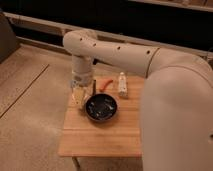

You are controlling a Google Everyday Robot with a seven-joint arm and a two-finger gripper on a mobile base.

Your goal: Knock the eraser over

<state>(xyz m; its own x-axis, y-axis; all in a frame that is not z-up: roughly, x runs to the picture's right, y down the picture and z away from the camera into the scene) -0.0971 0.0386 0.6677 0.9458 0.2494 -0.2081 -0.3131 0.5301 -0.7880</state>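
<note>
– Hanging high over the left edge of the table, near the rear-left corner: your gripper. Fingers apart or together, cannot tell. Nothing plainly held.

– And the eraser?

– Pale upright piece by the rear edge, about midway along it. That is what I take for the eraser, though not with certainty. It stands, so the knock is not yet done. An orange tool lies between it and your gripper. A dark bowl sits toward the table's middle, just beside the gripper.

– Which step, then?

– Approach, by my reading. Gripper and eraser are well apart. Your next move calls for sideways travel along the rear edge, high enough to pass the orange tool. Then push against the eraser's upper part, so it tips rather than slides.

– Risks?

– Catching the bowl's rim on the way, or shoving the eraser off the rear edge.
</note>
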